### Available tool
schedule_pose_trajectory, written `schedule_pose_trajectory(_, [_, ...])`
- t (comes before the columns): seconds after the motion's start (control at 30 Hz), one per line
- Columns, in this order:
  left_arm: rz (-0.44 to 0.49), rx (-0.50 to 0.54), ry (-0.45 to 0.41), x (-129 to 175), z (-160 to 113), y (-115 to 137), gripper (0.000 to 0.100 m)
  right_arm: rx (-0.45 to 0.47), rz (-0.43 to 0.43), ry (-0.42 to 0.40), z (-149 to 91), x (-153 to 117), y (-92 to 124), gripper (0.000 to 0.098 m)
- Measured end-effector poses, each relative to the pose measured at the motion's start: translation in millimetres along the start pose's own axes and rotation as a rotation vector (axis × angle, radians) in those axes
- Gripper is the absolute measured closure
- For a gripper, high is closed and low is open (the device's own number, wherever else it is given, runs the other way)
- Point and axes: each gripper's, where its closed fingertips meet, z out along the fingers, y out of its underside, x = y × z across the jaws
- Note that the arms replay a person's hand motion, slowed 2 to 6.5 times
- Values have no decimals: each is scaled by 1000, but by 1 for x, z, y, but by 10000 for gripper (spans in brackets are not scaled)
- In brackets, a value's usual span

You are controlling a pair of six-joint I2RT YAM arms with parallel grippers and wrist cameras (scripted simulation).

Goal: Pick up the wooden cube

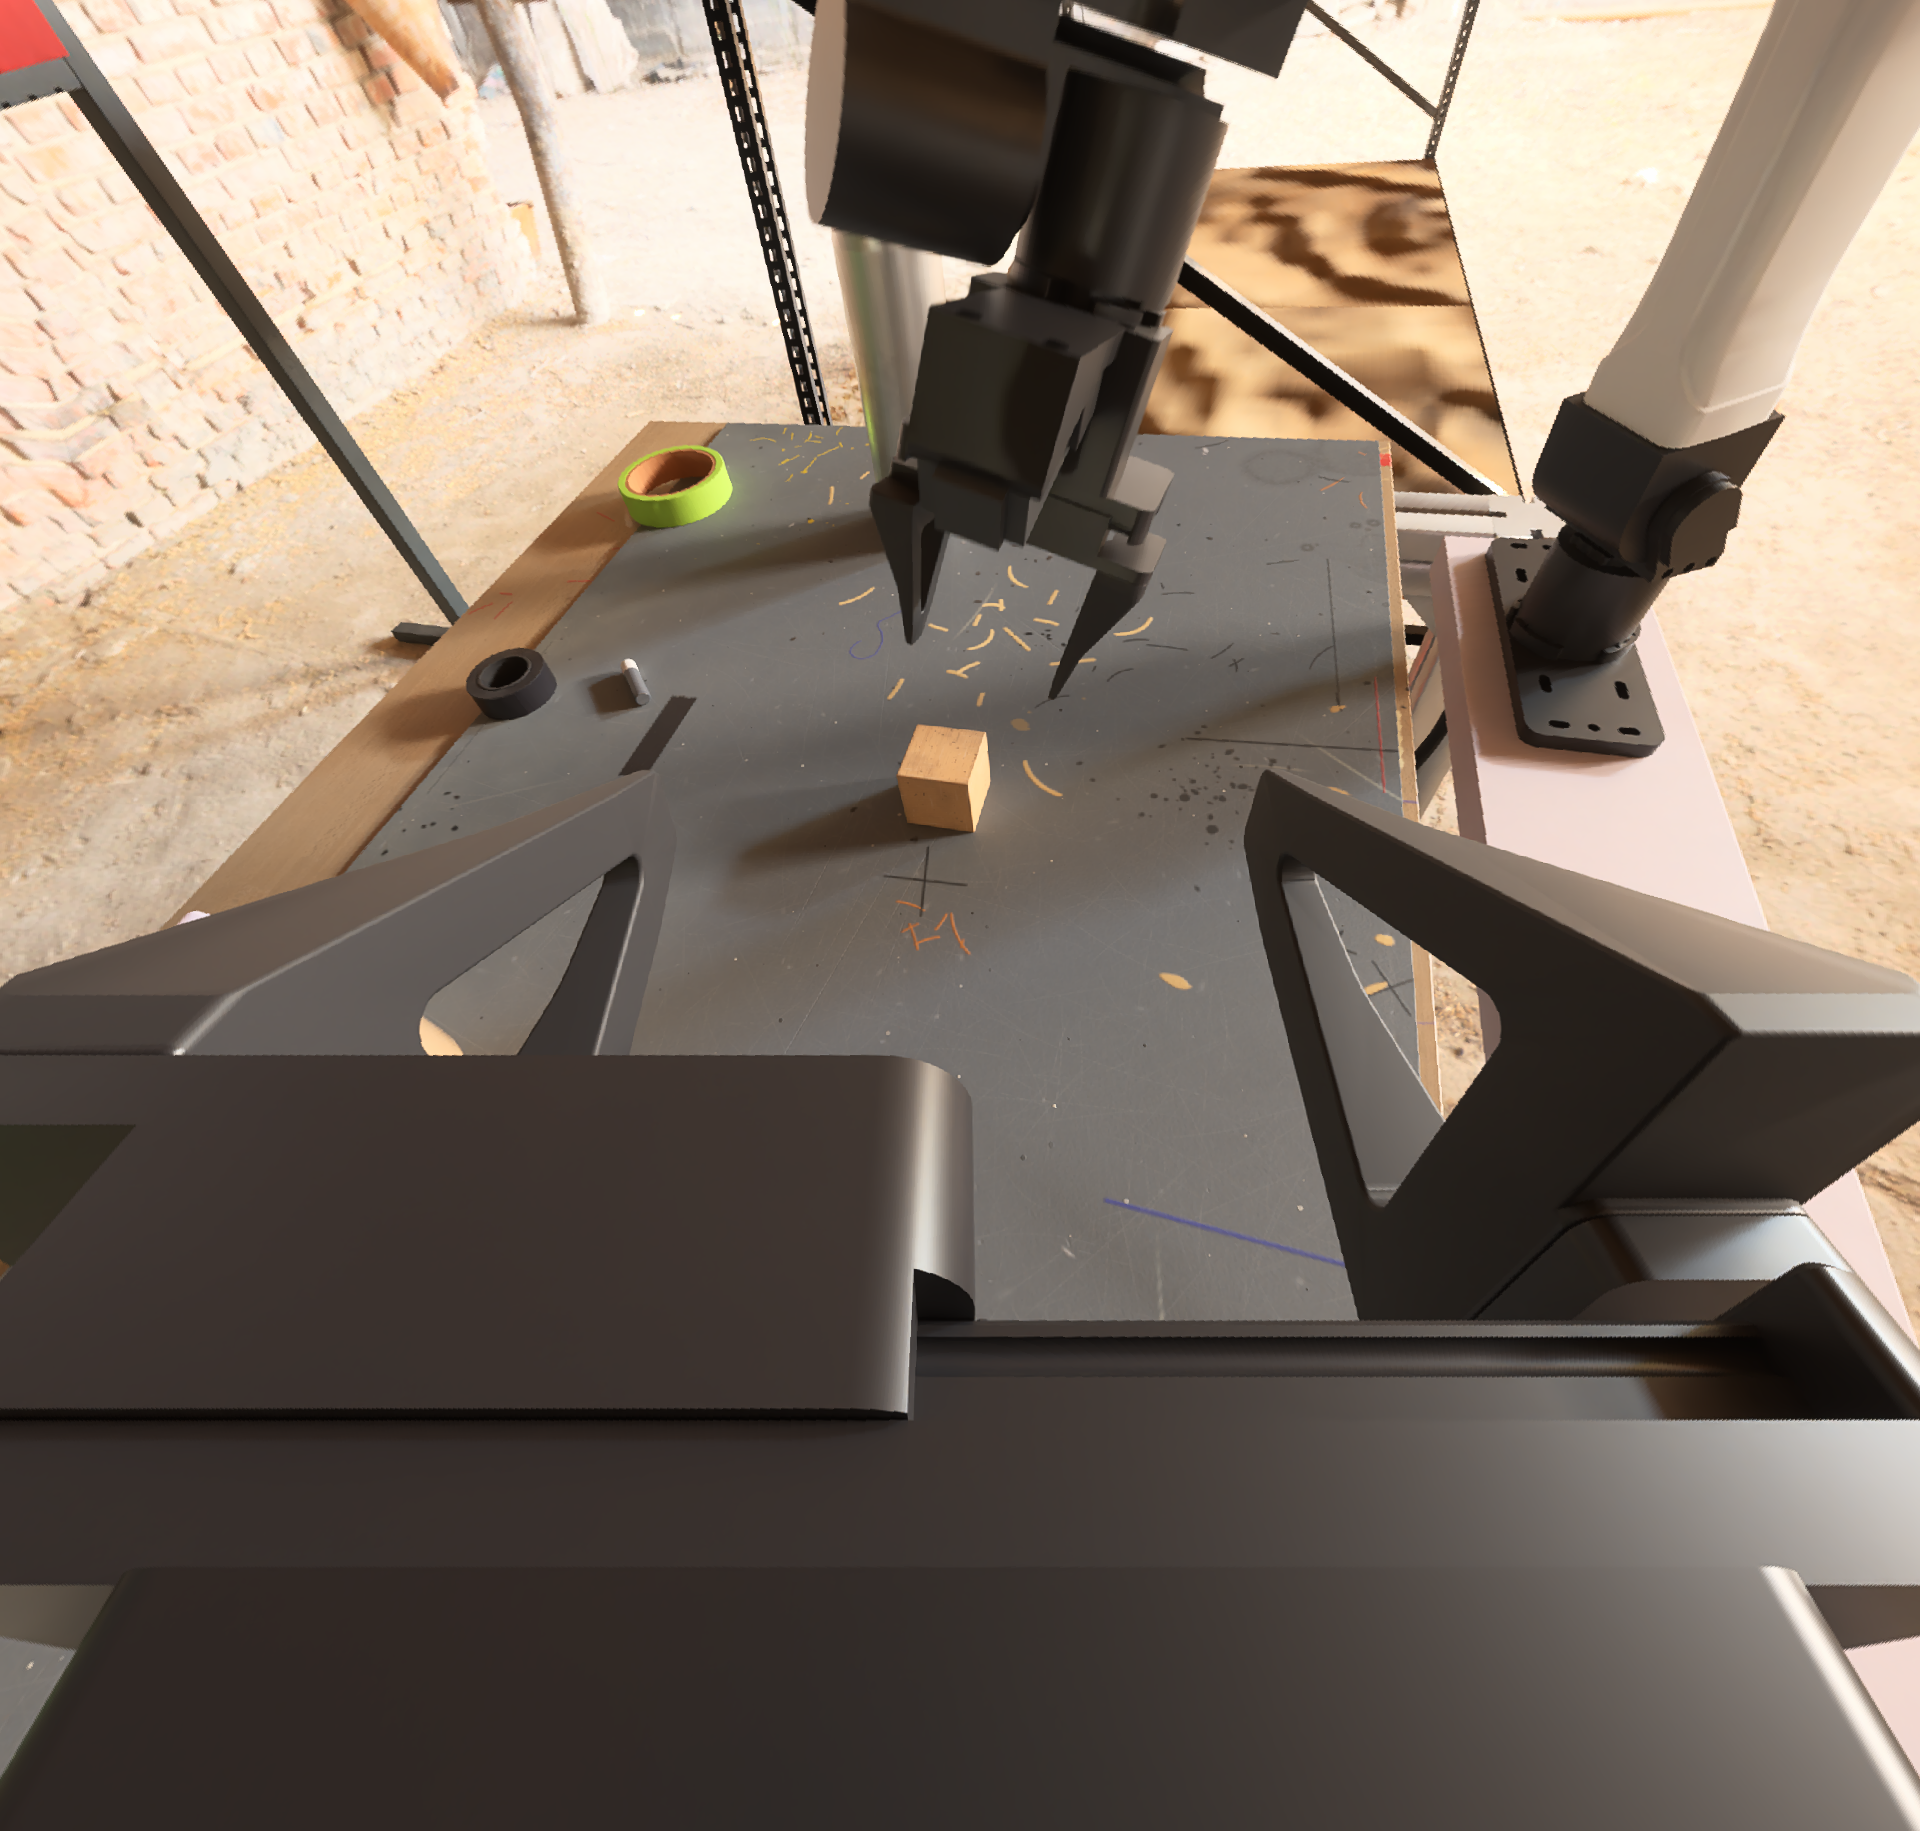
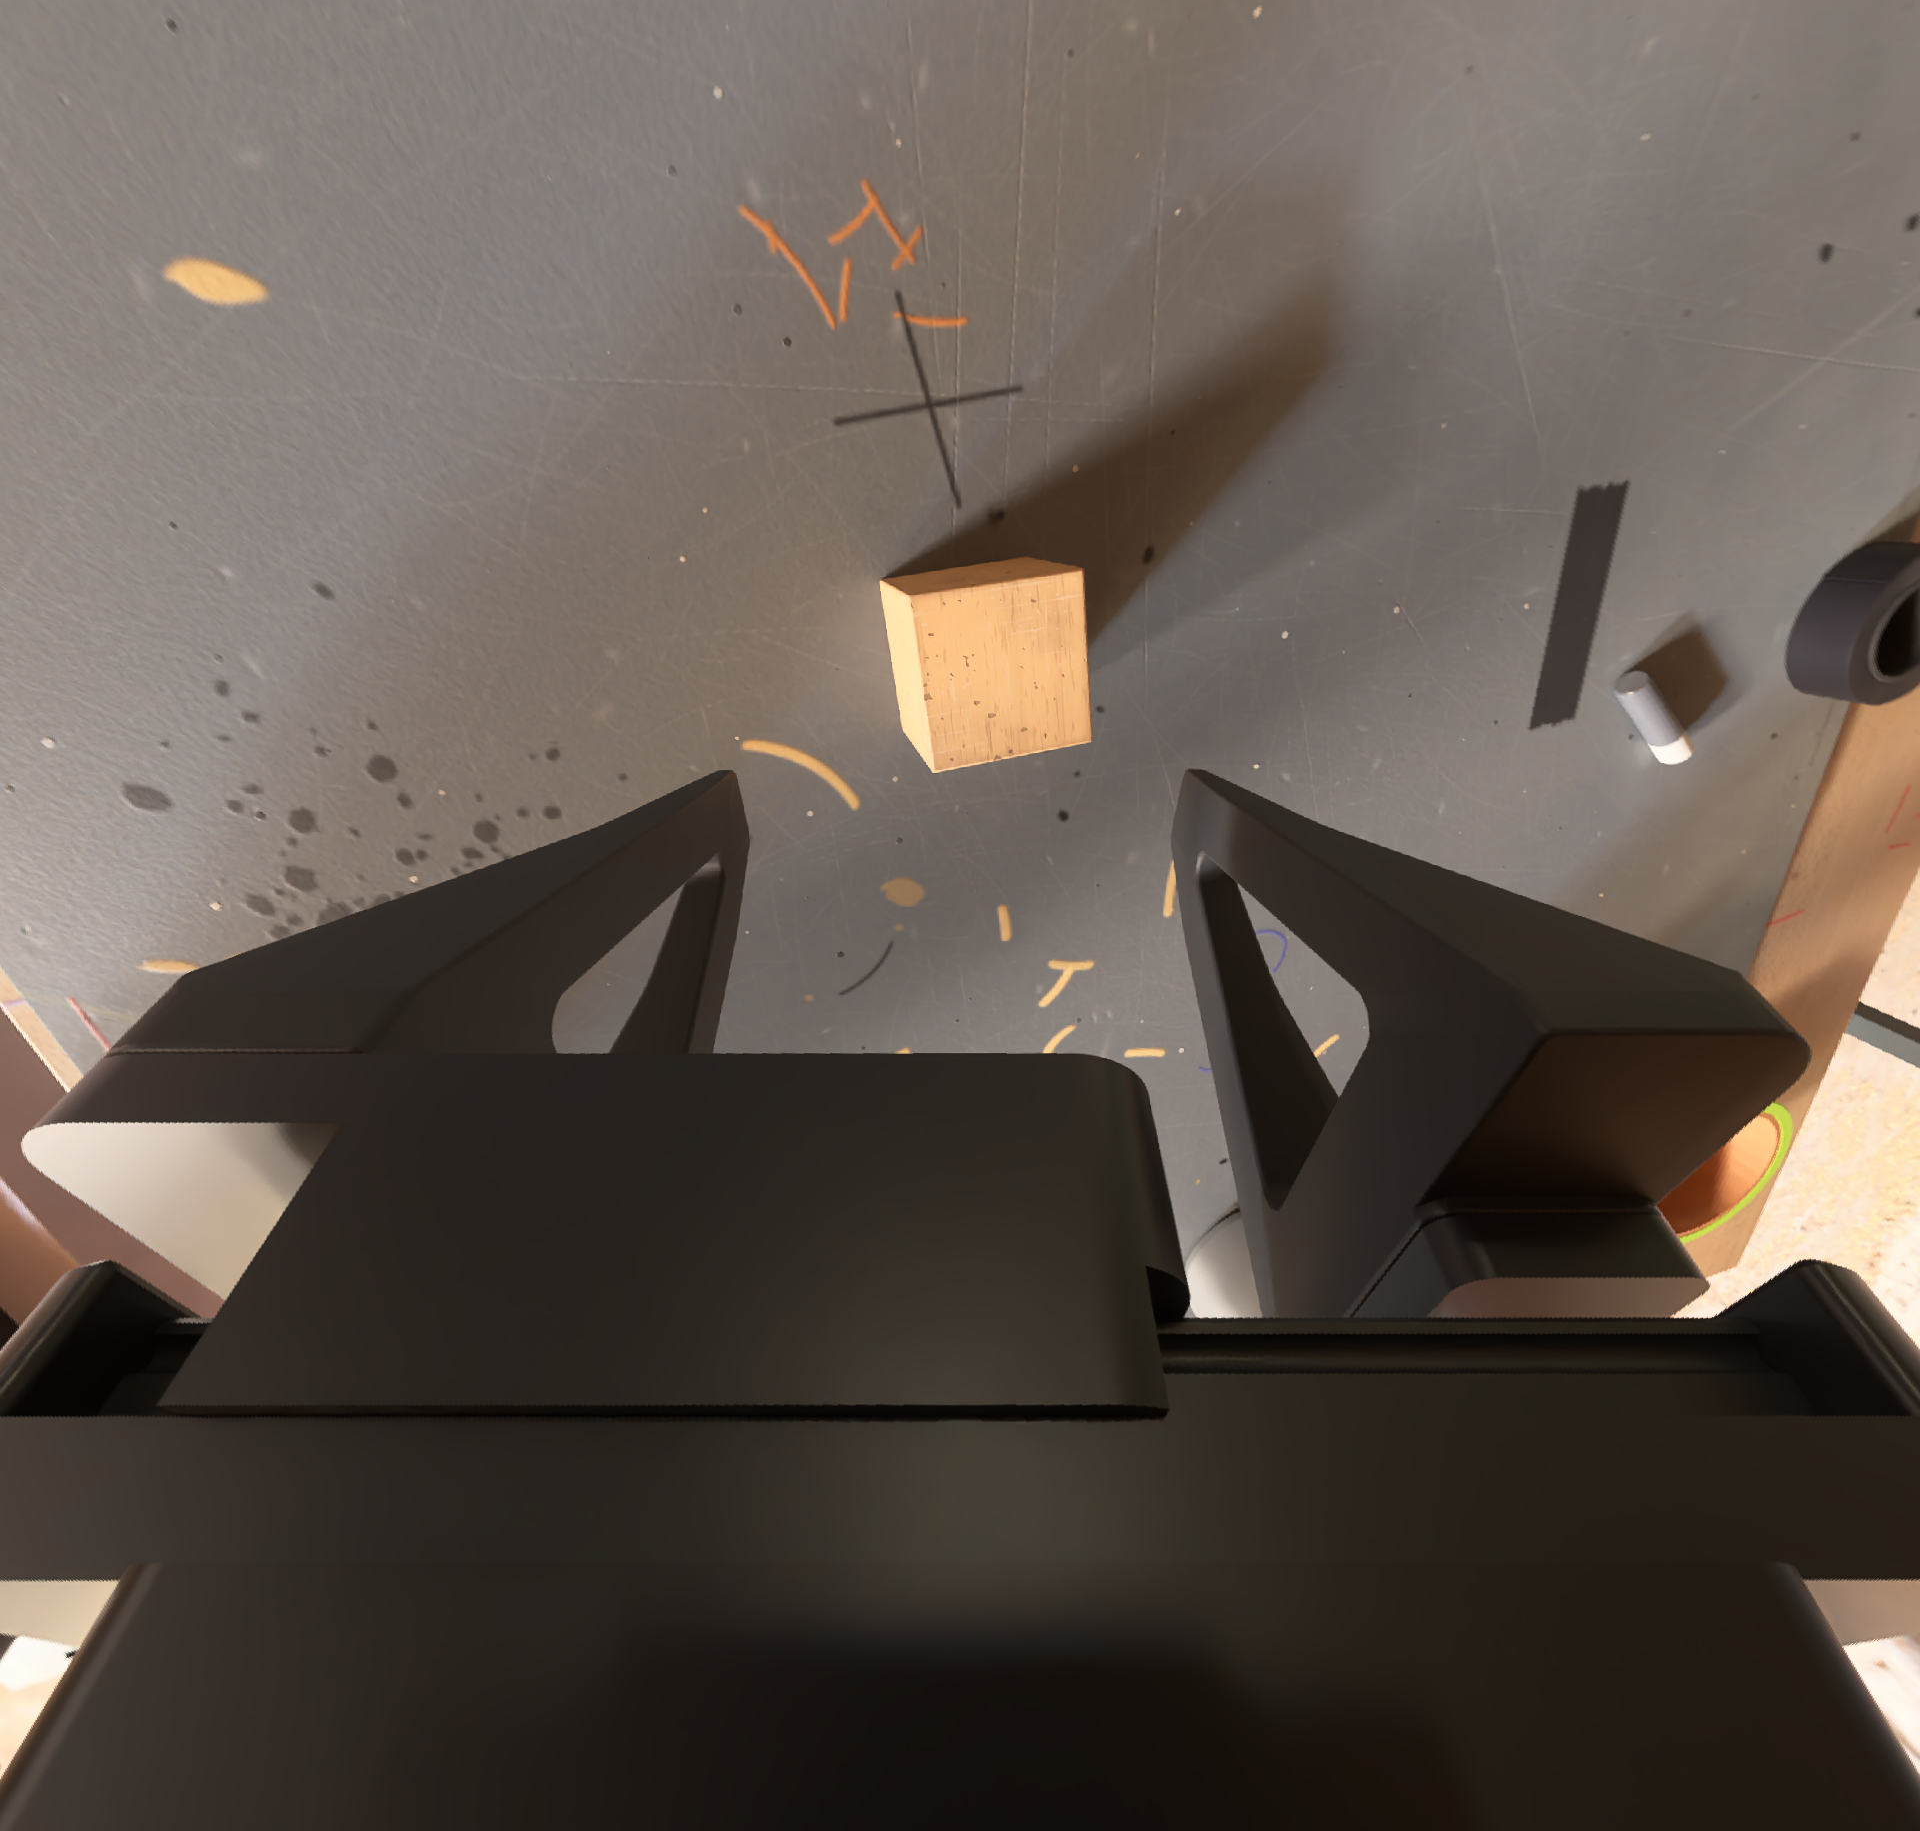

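Wooden cube [image 2: 985,677]: resting on grey tabletop [image 1: 1091,1054], untouched, beside a black cross mark. My right gripper [image 2: 961,784]: spread wide, hovering above it. My left gripper [image 1: 961,794]: spread wide, empty, farther off. Green tape roll [image 1: 675,486]: far edge.

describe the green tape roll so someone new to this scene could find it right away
Start at the grey table and follow its wooden edge strip to the far corner. The green tape roll lies flat there. The black roll is on the same edge, but only this one is bright lime with a brown core.
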Motion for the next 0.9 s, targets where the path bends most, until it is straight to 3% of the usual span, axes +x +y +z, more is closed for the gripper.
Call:
schedule_pose_trajectory(0.47, [4,16,-6,-2,-10,-4,62,-163,-97,-112,36,9,4,304])
schedule_pose_trajectory(0.9, [7,33,-5,-3,-16,-7,62,-188,-108,-160,56,12,3,302])
